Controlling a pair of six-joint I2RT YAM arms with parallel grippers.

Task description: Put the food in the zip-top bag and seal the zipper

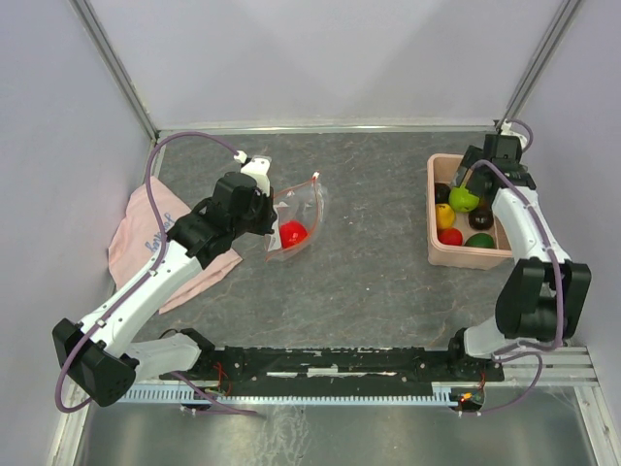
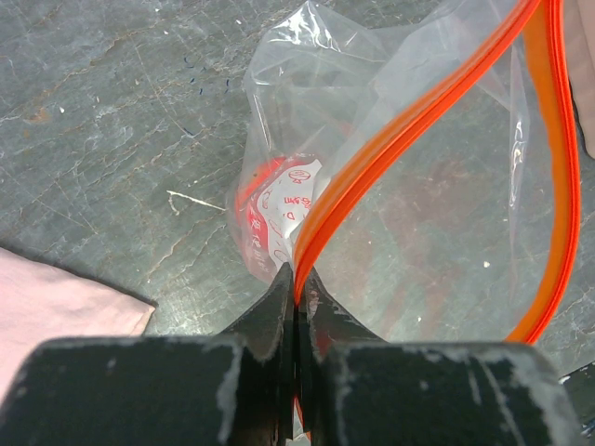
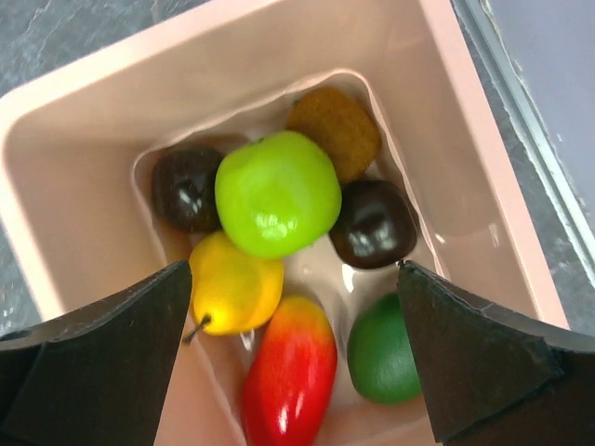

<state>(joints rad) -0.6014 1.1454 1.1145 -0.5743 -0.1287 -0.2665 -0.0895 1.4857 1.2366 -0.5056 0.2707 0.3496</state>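
Observation:
The zip-top bag (image 1: 299, 216) lies left of centre, mouth gaping, with one red piece of food (image 1: 293, 233) inside. My left gripper (image 1: 264, 216) (image 2: 297, 279) is shut on the zipper (image 2: 418, 111), pinching the red-orange strip at the mouth's edge. The red food (image 2: 253, 200) shows through the bag (image 2: 418, 232) behind its white label. My right gripper (image 1: 475, 180) (image 3: 294, 269) hangs open over the pink bin (image 3: 465, 93), holding nothing. Below it lie a light green apple (image 3: 277, 192), a yellow fruit (image 3: 234, 283), a red one (image 3: 290, 367) and a dark green one (image 3: 383, 351).
Two dark purple pieces (image 3: 374, 223) (image 3: 186, 189) and a brown one (image 3: 337, 130) also sit in the bin (image 1: 468, 256) at the right. A pink cloth (image 1: 146, 233) (image 2: 56, 316) lies under the left arm. White walls close in the table.

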